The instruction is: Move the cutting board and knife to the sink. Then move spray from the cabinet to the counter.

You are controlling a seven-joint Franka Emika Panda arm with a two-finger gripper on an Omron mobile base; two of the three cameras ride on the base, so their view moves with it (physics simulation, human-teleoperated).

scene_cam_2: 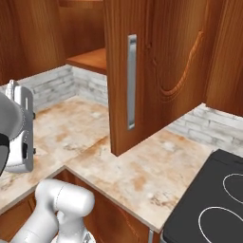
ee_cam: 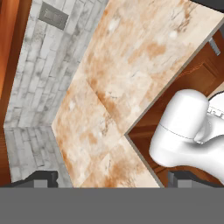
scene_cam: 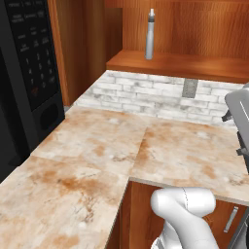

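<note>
Hovering over the bare worktop (ee_cam: 127, 65), the claw (ee_cam: 107, 178) shows two dark fingertips low in the hand view, wide apart and holding nothing. Spray (scene_cam: 150, 35) stands upright on the cabinet (scene_cam: 180, 64) shelf, top centre of the left base view. Judging by this, the spray move is not yet begun.

The end effector (ee_cam: 112, 178) shows just its fingertips above the bottom band. The microwave (scene_cam: 26, 73) is cut by the left edge, the stovetop (scene_cam_2: 213, 204) by the corner. The spray (scene_cam: 150, 35) nozzle is perhaps too small to make out.
</note>
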